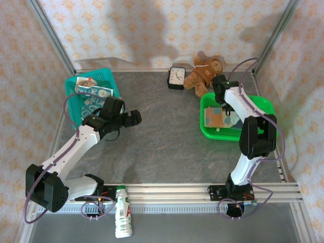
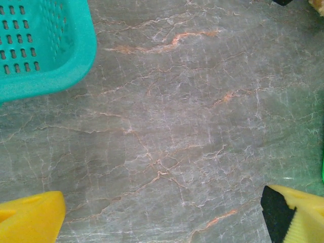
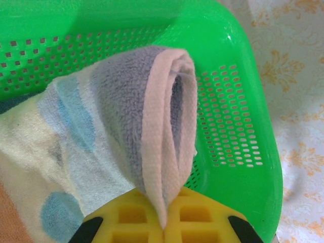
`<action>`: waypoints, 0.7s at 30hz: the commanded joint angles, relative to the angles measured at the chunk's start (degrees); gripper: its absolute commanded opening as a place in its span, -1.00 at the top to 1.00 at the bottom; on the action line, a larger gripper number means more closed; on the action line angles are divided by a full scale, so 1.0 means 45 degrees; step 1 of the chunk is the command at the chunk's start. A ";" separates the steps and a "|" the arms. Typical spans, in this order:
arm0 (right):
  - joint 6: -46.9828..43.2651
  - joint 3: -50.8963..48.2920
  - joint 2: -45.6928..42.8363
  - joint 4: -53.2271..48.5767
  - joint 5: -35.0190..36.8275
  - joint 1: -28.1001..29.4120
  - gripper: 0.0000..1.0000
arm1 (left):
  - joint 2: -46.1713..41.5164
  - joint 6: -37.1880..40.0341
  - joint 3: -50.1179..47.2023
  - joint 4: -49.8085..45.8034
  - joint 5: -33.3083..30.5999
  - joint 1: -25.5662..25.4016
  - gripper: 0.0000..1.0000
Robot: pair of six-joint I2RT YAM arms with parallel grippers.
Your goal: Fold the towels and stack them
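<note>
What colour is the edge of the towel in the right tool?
Pale pink, on the towel; best in right wrist view.

White arm links (image 1: 76,147), black joints (image 1: 258,136), purple cables (image 1: 66,107), yellow pincer fingers (image 3: 136,217)

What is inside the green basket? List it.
A dotted towel, its folded edge pinched by the right pincer, is in the green basket. Whatever is beneath that towel is covered.

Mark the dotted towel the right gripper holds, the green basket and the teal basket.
dotted towel (image 3: 162,126): right wrist view, folded pink edge.
green basket (image 3: 238,126): right wrist view, perforated wall.
teal basket (image 2: 76,55): left wrist view, corner rim.
</note>
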 commanded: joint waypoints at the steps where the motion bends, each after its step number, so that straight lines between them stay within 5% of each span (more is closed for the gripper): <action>1: 0.0419 0.0644 -0.0017 -0.0549 0.0223 -0.0046 1.00 | 0.0072 0.0190 -0.0064 0.0054 0.0005 0.0144 -1.00; 8: 0.0796 0.1539 -0.0838 -0.1206 -0.0997 0.0039 1.00 | 0.0274 0.0124 -0.0065 0.0211 0.0060 0.0170 -1.00; 21: 0.0992 0.1736 -0.1542 -0.1681 -0.0859 0.0188 1.00 | 0.0444 0.0034 -0.0157 0.0409 0.0284 0.0184 -1.00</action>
